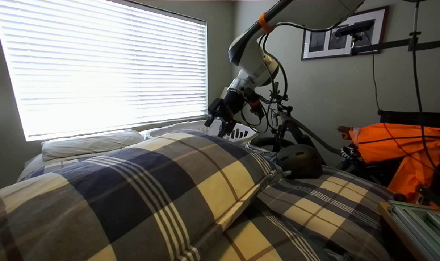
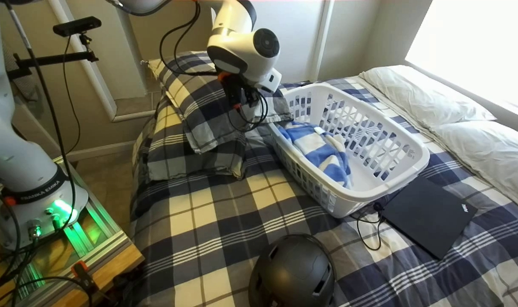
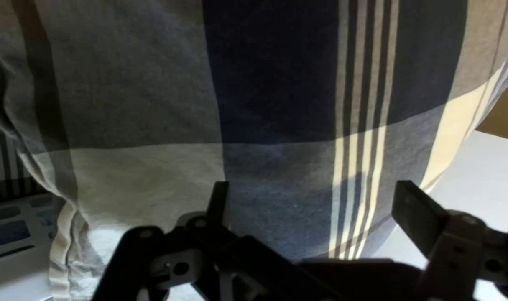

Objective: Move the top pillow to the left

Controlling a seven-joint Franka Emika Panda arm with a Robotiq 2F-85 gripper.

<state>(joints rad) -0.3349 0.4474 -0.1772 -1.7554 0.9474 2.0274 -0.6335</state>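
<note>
The top pillow (image 1: 143, 181), large and plump in navy, cream and tan plaid, rests on a matching plaid pillow (image 2: 190, 160) on the bed. The top pillow also shows in an exterior view (image 2: 203, 100), partly behind the arm, and fills most of the wrist view (image 3: 274, 75). My gripper (image 1: 215, 127) points down at the pillow's far side, on the side toward the basket. In the wrist view the gripper (image 3: 313, 186) is open, its fingers wide apart with pillow cloth beyond and between them. I cannot tell whether the fingertips touch the cloth.
A white laundry basket (image 2: 357, 194) with a blue and white cloth (image 2: 318, 153) stands close beside the pillows. A dark helmet (image 2: 293, 273) and a black laptop (image 2: 429, 217) lie on the bed. White pillows (image 2: 425, 94) lie along the window side.
</note>
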